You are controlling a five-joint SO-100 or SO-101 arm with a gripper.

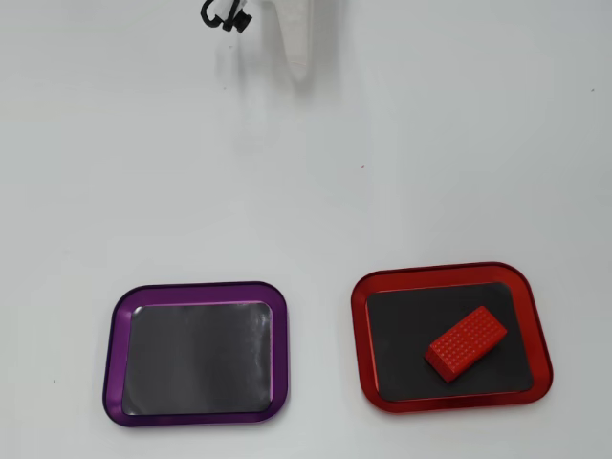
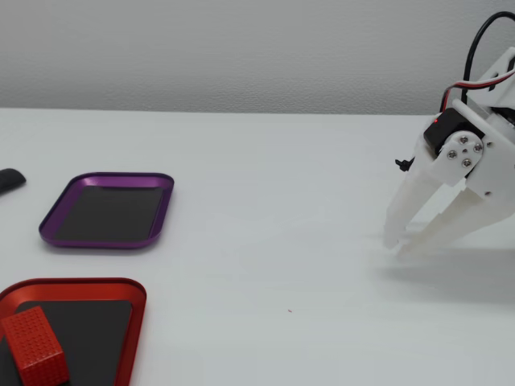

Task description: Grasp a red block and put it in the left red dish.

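The red block (image 1: 466, 342) lies tilted inside the red dish (image 1: 359, 325), on its dark floor at the right of centre. In the fixed view the block (image 2: 32, 346) sits in the red dish (image 2: 80, 284) at the bottom left corner. My white gripper (image 2: 396, 246) is far from it at the right, pointing down with its tips close above the table. Its fingertips meet and hold nothing. In the overhead view only the gripper's tip (image 1: 298, 69) shows at the top edge.
A purple-rimmed tray (image 1: 115, 354) of the same shape, with nothing in it, lies left of the red dish in the overhead view and behind it in the fixed view (image 2: 105, 176). A small black object (image 2: 10, 178) lies at the left edge. A black cable (image 1: 222, 14) hangs at the top.
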